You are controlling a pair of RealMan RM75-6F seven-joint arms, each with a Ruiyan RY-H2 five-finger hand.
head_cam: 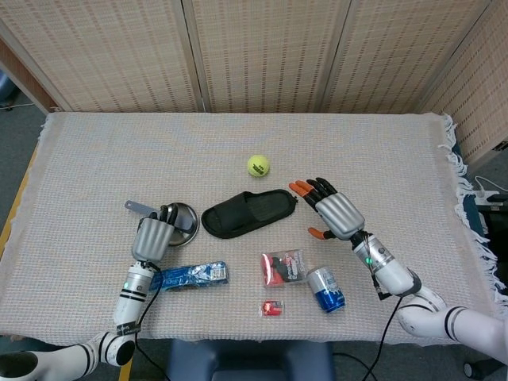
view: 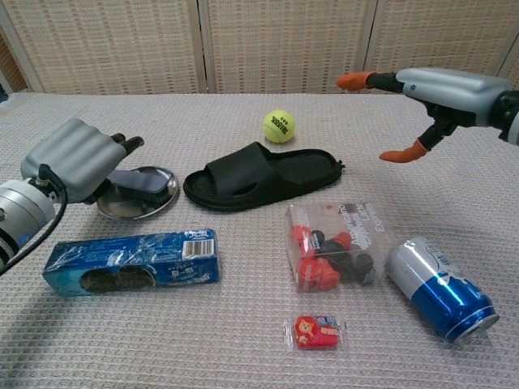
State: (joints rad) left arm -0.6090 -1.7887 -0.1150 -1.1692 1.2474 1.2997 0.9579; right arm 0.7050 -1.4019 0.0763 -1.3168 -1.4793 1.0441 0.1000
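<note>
My left hand (head_cam: 151, 236) (view: 69, 158) hovers at the left rim of a round metal dish (head_cam: 185, 225) (view: 150, 204). A dark grey-blue utensil (head_cam: 139, 208) (view: 142, 183) lies across the dish, its middle under my fingers. My fingers (view: 128, 143) are raised off it and spread. My right hand (head_cam: 337, 214) (view: 442, 85) hangs in the air with its orange-tipped fingers apart and nothing in it. It is just right of the heel of a black slipper (head_cam: 248, 212) (view: 259, 174).
A tennis ball (head_cam: 257, 165) (view: 278, 126) sits behind the slipper. Near the front lie a blue cookie pack (head_cam: 189, 275) (view: 134, 261), a clear packet of red and black pieces (head_cam: 284, 267) (view: 336, 243), a blue can (head_cam: 326, 289) (view: 439, 289) on its side and a small red packet (head_cam: 271, 308) (view: 315, 332).
</note>
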